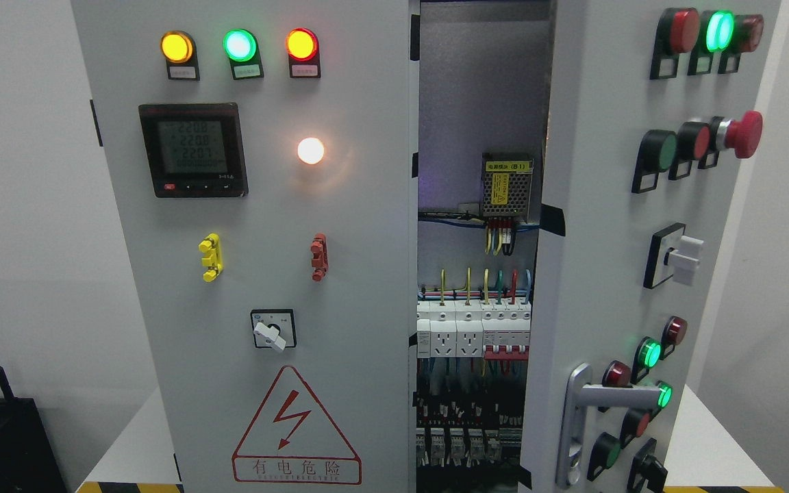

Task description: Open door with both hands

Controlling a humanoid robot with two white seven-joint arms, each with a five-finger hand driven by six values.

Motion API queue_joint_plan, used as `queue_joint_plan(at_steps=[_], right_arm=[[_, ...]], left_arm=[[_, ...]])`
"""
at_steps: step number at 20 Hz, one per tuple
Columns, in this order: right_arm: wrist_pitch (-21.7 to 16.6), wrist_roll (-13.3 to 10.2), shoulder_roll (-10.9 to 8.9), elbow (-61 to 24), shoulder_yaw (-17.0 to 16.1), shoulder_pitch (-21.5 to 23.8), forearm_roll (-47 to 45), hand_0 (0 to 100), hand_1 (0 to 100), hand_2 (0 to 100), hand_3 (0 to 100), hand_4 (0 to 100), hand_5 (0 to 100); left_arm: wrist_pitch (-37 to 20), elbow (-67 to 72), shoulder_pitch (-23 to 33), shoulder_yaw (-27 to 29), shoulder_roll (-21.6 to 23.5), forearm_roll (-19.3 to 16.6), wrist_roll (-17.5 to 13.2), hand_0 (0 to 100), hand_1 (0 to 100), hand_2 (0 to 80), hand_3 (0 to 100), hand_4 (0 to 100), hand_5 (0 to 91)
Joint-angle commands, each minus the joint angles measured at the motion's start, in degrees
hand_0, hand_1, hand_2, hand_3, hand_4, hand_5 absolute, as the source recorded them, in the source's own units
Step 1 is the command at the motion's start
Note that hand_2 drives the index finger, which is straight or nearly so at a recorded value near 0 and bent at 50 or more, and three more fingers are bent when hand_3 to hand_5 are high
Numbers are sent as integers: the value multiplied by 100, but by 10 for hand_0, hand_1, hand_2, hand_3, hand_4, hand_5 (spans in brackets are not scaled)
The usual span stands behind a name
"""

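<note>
Right of the closed left door (257, 274): right door (614, 274), swung ajar, silver handle (583, 418) low on its face, push buttons (699, 140) and lit green lamps (650, 354) above and beside the handle. Between the doors: power supply (506, 186), breakers (473, 329), wiring. Left door: meter (192, 149), four lit lamps (238, 45), warning triangle (296, 428). Robot hands: none visible; fingers' state cannot be told.

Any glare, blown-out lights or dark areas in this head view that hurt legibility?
Head view: sharp overall; the round white lamp on the left door is blown out with a halo, and the green lamp on the right door blooms. The cabinet interior is dimmer, yet the breakers stay readable. No hands in view.
</note>
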Motion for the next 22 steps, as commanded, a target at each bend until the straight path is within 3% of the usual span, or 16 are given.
queue_joint_plan(at_steps=[1,6,10,13,16,22], right_arm=[[-2,5,0,0,0,4,-88,106,0,0,0,0,0],[-2,-3,0,0,0,-5,-88,106,0,0,0,0,0],[-2,5,0,0,0,-4,-88,106,0,0,0,0,0],[-2,-3,0,0,0,-5,-88,107,0,0,0,0,0],[-2,5,0,0,0,-5,-88,107,0,0,0,0,0],[-2,-3,0,0,0,-5,-88,107,0,0,0,0,0]], left_arm=[[-2,-1589,35,1488,1600,905,-287,0,0,0,0,31,0],[-2,-1519,-325,1480,2541,1610,-559,0,0,0,0,31,0],[7,-1501,-730,1427,2639,1610,-692,0,0,0,0,31,0],[7,-1536,-774,1427,3034,1645,-771,0,0,0,0,31,0],[7,-1536,-809,1418,3411,1899,-999,0,0,0,0,30,0],[16,-1518,-1449,928,3957,2375,-1008,0,0,0,0,30,0]])
